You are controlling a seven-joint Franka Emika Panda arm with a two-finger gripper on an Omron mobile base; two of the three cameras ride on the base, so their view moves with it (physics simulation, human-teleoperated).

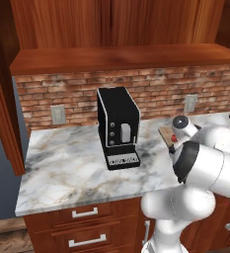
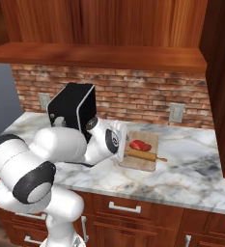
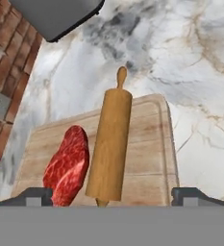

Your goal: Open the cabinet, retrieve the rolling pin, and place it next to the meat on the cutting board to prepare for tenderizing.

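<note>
Your gripper (image 3: pixel 111 194) fingers spread wide, empty; centre frame, smooth wooden rolling pin (image 3: pixel 109 149) beside marbled red meat (image 3: pixel 68 166) on the grained cutting board (image 3: pixel 147 163).

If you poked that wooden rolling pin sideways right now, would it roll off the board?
Probably a little. The rolling pin is a smooth round cylinder lying flat on the cutting board, so a sideways poke would likely roll it. The meat lies close beside it and might stop it that way. It looks like stiff, solid wood, so it shouldn't bend.
</note>
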